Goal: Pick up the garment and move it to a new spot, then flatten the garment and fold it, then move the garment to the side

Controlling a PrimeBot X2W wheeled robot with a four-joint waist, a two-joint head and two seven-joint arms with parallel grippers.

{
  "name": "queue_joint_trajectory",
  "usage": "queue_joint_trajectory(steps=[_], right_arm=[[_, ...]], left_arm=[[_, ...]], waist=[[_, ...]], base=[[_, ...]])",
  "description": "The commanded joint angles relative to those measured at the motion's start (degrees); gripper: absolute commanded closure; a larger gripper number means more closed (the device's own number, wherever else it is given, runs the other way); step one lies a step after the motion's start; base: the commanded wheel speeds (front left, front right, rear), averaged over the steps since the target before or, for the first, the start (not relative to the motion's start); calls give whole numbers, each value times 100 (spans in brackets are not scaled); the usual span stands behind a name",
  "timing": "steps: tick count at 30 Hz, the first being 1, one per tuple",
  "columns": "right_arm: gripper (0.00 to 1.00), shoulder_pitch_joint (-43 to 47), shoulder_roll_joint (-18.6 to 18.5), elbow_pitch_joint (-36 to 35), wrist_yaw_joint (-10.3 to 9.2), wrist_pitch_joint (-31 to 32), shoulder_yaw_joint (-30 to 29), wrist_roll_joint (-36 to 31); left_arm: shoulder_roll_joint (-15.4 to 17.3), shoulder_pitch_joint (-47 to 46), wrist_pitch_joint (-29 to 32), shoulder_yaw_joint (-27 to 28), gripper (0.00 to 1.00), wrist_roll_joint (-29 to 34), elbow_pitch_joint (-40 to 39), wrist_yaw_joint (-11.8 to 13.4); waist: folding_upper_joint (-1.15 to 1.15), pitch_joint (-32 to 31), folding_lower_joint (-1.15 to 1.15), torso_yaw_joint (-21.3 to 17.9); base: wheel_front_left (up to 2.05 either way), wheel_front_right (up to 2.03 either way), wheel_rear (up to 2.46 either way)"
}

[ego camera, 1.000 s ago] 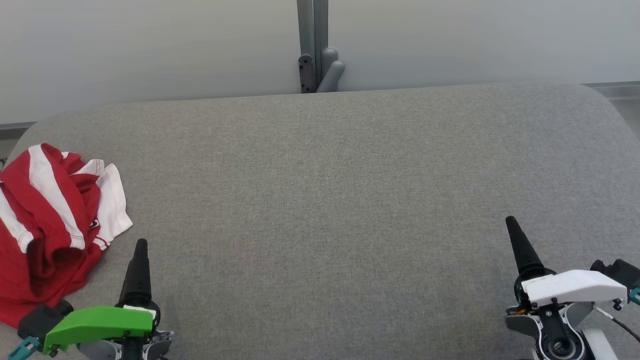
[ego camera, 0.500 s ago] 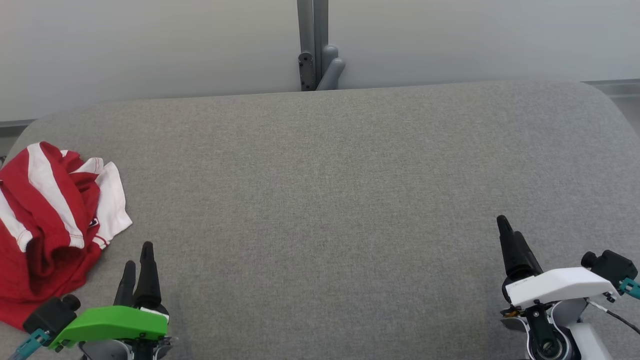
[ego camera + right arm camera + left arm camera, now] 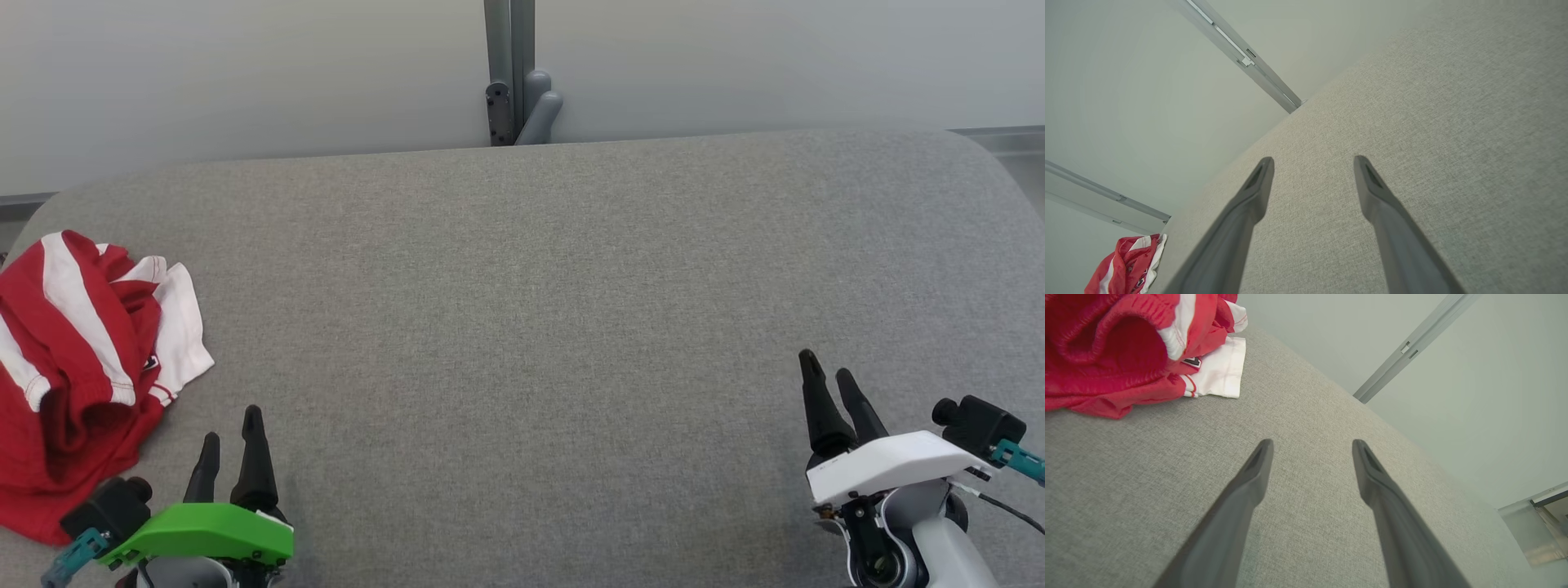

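Hovering over the near left corner of the counter [image 3: 522,286], the left hand [image 3: 231,423] holds nothing, its two dark fingers spread well apart and pointing toward the far edge. The right hand [image 3: 824,363] is likewise parted and empty over the near right corner, well apart from anything it could help with. The garment [image 3: 73,359], red with white stripes and a white hem, lies in a crumpled heap at the left edge, just beside the left hand and a little farther in. Its left side runs out of the head view, so I cannot tell whether part of it hangs over that edge. The main risk, as I judge it, is a shallow pinch. If the fingers close on only the loose top fold, the rest may trail, slip free, or slide off the left edge as it is carried. Coming down too steeply could drive the fingertips into the counter's grey cloth covering and snag it. Grabbing the thick middle of the bundle would lift it, but probably leave it twisted and harder to flatten afterward. Beyond the bare middle, the grey post [image 3: 510,73] at the far edge stands against the wall, and an overlong carry could reach it.
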Motion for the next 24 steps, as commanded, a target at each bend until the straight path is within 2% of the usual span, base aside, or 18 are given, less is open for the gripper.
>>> queue_joint_trajectory(steps=[1, 24], right_arm=[[0, -148, -50, -73, 2, -71, 27, -197], [0, -179, -12, -18, 3, -437, -57, -1860]], left_arm=[[53, -178, -60, -6, 0, 225, -56, 42], [183, -57, -416, -258, 0, 1792, -215, 342]], waist=[[0, 2, 0, -1], [0, 47, 0, -9]], base=[[0, 0, 0], [0, 0, 0]])
